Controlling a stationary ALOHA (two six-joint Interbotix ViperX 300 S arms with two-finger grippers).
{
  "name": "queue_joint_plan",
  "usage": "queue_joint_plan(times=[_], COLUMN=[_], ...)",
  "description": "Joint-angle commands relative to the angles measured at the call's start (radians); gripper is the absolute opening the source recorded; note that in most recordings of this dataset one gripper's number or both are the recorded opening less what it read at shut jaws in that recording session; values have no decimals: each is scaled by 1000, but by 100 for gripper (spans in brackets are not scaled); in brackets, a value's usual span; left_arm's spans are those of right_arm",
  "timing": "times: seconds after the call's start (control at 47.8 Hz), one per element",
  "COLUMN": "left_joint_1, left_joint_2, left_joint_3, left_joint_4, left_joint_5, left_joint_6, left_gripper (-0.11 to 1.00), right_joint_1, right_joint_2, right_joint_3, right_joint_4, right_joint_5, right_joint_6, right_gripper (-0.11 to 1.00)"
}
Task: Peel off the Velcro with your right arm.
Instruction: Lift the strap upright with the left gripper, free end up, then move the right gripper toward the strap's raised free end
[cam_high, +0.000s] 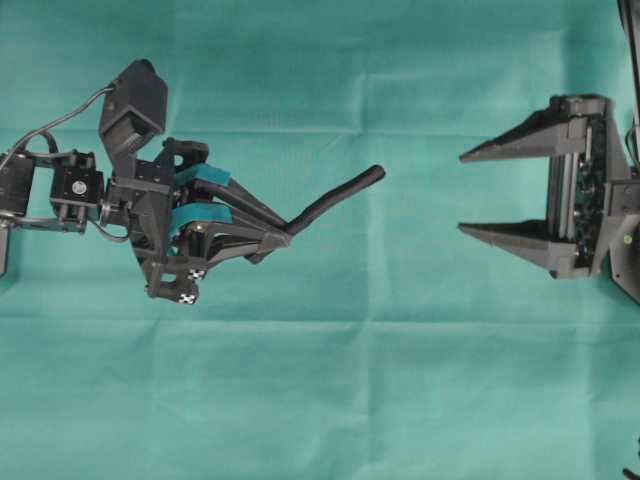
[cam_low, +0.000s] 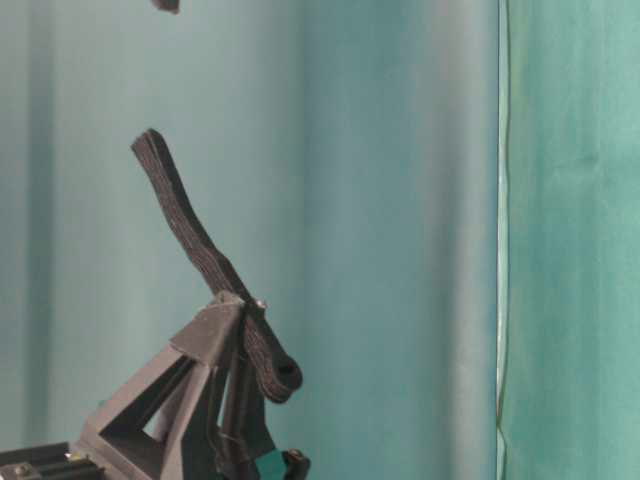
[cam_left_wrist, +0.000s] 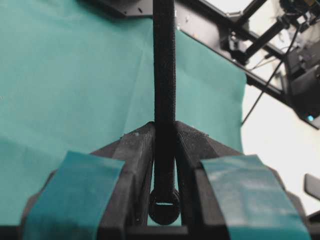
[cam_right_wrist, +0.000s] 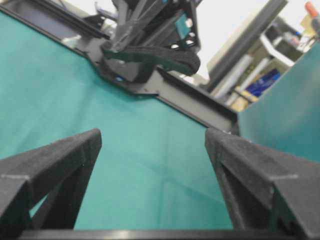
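**Left arm holds the strap up, right arm waits wide open**

On the left, seen from above, the left gripper (cam_high: 285, 232) has teal stripes on its fingers (cam_high: 205, 176). Those fingers are squeezed tight on the Velcro (cam_high: 335, 200), a thin black strap. They pinch it near one end. The rest of the strap sticks out past the tips, up off the green counter (cam_high: 320, 400), and points toward the right arm.

From the low side view, the Velcro (cam_low: 185, 225) rises up and leans, with a small bend in it. Its short end curls down beside the fingers.

The left wrist view shows the Velcro (cam_left_wrist: 164, 70) running straight up the middle between the two closed fingers, with its rounded end down low.

On the right, the right gripper (cam_high: 462, 192) has plain dark pointed fingers (cam_high: 505, 146). They are spread wide apart and hold nothing. They point at the strap but stay well apart from it, with bare green cloth between
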Motion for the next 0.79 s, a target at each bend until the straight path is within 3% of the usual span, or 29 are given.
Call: queue_joint_plan(times=[0.0, 0.774], left_joint_1=[5, 6], left_joint_2=[-20, -20], left_joint_3=[-2, 3], left_joint_4=[-2, -2], left_joint_5=[-17, -17], left_joint_6=[-23, -34], left_gripper=[10, 10], right_joint_1=[-12, -21], right_joint_2=[11, 170], right_joint_3=[-29, -91], right_joint_4=[2, -2], right_joint_5=[-21, -143], right_joint_6=[-6, -29], right_gripper=[67, 67])
